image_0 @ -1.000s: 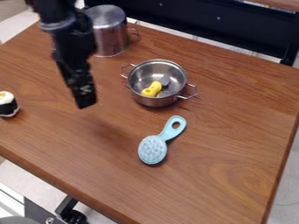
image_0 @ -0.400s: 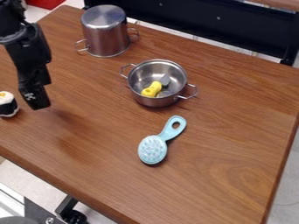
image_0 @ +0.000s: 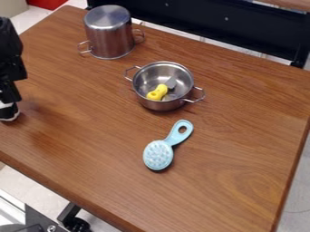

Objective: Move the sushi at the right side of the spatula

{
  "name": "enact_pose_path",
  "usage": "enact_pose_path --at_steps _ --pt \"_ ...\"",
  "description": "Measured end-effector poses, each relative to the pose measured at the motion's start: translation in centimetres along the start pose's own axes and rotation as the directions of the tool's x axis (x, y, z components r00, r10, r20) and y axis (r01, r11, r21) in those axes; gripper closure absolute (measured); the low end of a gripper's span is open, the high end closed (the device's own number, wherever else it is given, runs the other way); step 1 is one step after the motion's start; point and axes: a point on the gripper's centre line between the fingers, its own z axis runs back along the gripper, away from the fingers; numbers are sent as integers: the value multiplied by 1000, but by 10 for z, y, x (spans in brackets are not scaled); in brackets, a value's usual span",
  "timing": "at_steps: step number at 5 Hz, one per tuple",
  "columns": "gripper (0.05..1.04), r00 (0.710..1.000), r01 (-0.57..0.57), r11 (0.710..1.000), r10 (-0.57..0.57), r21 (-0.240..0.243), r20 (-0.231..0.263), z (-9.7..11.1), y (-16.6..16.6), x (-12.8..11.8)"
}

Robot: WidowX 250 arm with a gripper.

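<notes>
There are two metal pots, one light-blue hairbrush, one yellow-handled spatula, one sushi roll and one wooden table.

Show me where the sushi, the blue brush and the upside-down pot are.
Sushi [image_0: 8,113], camera view, on its dark band.
Blue brush [image_0: 158,155], camera view, on its bristled head.
Upside-down pot [image_0: 110,40], camera view, on its side wall.
</notes>
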Motion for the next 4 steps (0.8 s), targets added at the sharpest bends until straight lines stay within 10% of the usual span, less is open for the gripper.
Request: enact_pose_path --at_steps 4 --pt "84 982 176 984 -173 35 -76 -27 -7 -37"
